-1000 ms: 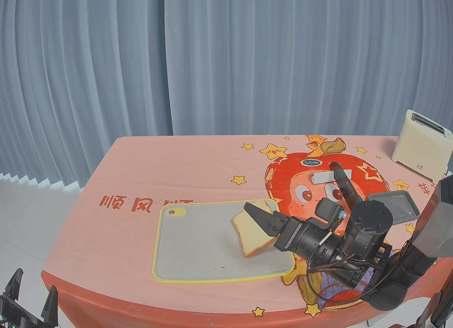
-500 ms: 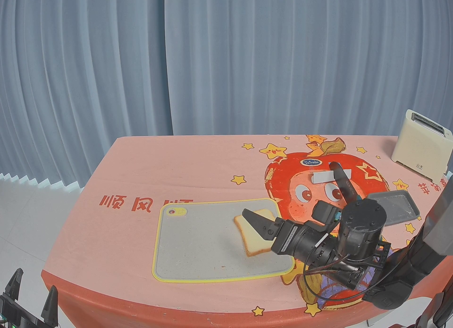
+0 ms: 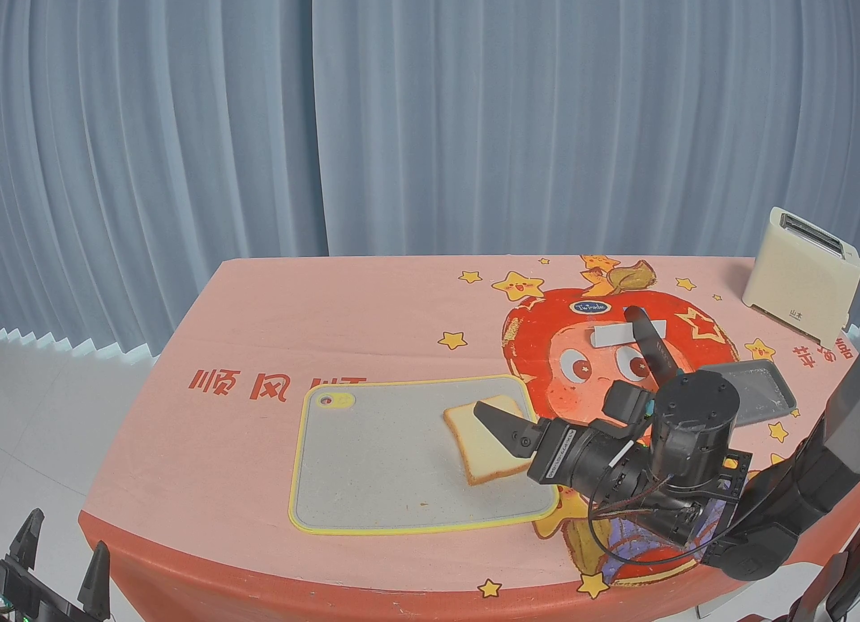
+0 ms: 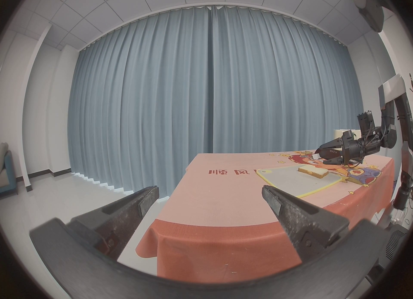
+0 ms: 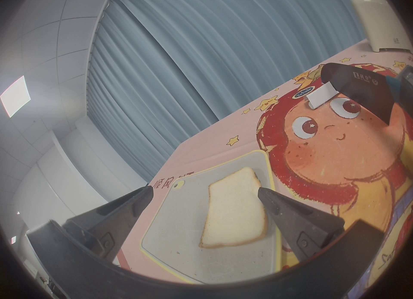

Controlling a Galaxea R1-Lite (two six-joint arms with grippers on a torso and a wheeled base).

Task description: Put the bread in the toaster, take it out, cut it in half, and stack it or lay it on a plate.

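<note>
Head view frames show the bread (image 3: pixel 486 440) lying flat on the cutting board (image 3: pixel 376 463), on the board's right-hand part with one edge near the board's right rim. The right gripper (image 3: pixel 506 425) is held just over the slice from the board's right side; in the right wrist view its fingers (image 5: pixel 297 222) are seen spread wide to either side of the slice, and nothing is pinched. From the left wrist view a small gap between that gripper and the slice can be made out. The left gripper (image 4: pixel 208 191) is kept well off the board's near left corner, low beside the tabletop (image 3: pixel 358 319), with its fingers spread and nothing between them. A knife (image 3: pixel 654 346) lies right of the board, a grey plate (image 3: pixel 748 389) further right, and the toaster (image 3: pixel 800 276) well beyond the board's far right corner. The slice is judged light, soft and easily crushed, with a firmer crust. A gentle hold at the crust edge nearest the board's right rim is advised. Because it lies flat, one finger would probably have to be slid under that edge; a hard squeeze in the middle could dent or tear it.
</note>
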